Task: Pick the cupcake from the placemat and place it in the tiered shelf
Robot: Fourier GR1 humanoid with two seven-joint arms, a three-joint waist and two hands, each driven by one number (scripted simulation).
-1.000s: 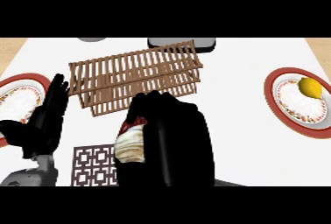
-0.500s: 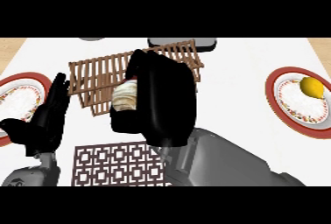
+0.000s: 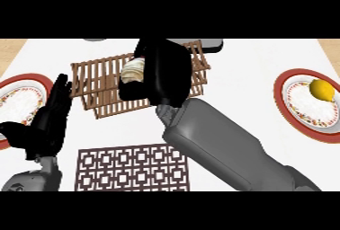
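- Nearest to me, at the counter's point(image 3: 266, 58) near edge, I see the dark patterned placemat point(image 3: 133, 167) lying flat, with nothing showing on its lattice.
- My left hand point(image 3: 48, 117) stands just left of the placemat, close to the counter's left edge — fingers straight and pointing away from me, holding nothing, at rest.
- Beside those fingers, a red-rimmed plate point(image 3: 20, 96) lies against the left edge, partly cut off by the view; its middle looks white and speckled.
- My right forearm point(image 3: 225, 148) comes in from the near right corner and crosses the placemat's far right corner on a slant toward the middle of the counter.
- At the right edge lies a second red-rimmed plate point(image 3: 297, 85) with a yellow fruit point(image 3: 323, 90) on it, well apart from the arm.
- Farther out, my right hand point(image 3: 163, 74) is over the wooden slatted tiered shelf point(image 3: 100, 85), fingers curled round the cupcake point(image 3: 133, 69) — only its pale side shows at the hand's left.
- I cannot tell whether the cupcake touches the slats.
- The shelf sits slightly askew near the counter's far edge, with grey things partly visible beyond it.
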